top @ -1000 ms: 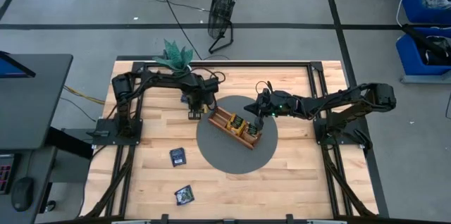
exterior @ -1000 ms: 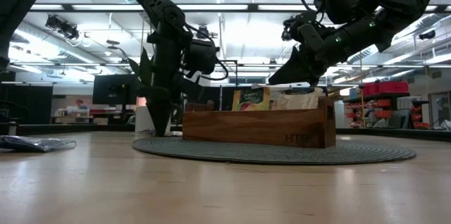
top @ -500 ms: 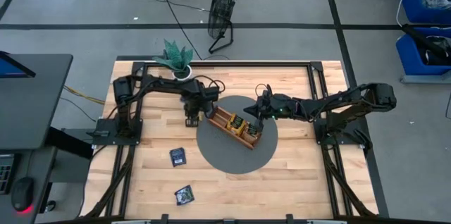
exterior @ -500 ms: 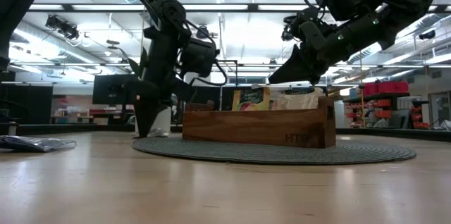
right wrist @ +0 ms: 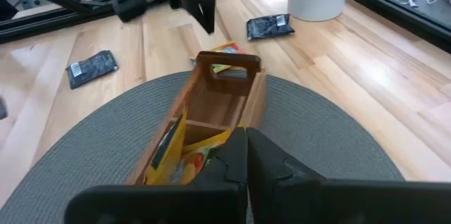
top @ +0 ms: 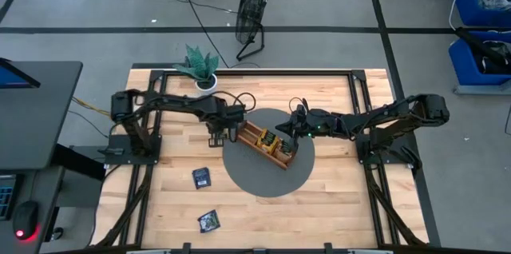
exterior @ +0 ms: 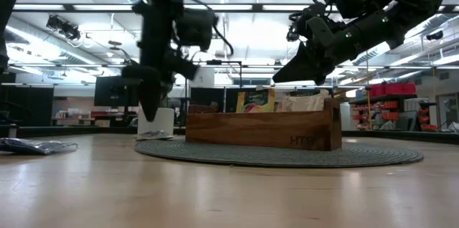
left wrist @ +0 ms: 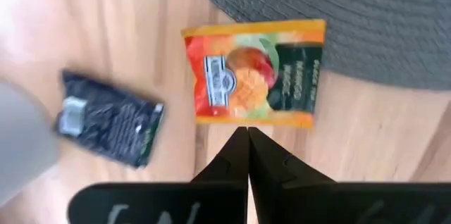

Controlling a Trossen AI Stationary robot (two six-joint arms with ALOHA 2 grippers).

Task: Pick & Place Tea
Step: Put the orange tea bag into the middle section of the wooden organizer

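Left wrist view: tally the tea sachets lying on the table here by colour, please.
Orange-yellow flat square mango tea sachet: 1
Dark blue-black flat tea sachet: 1
Total: 2

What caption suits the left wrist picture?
Shut left gripper hovers over an orange tea sachet beside a dark sachet on wood.

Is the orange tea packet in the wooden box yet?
No, it is out. The orange tea packet lies flat on the table, partly on the grey mat, beside the wooden box.
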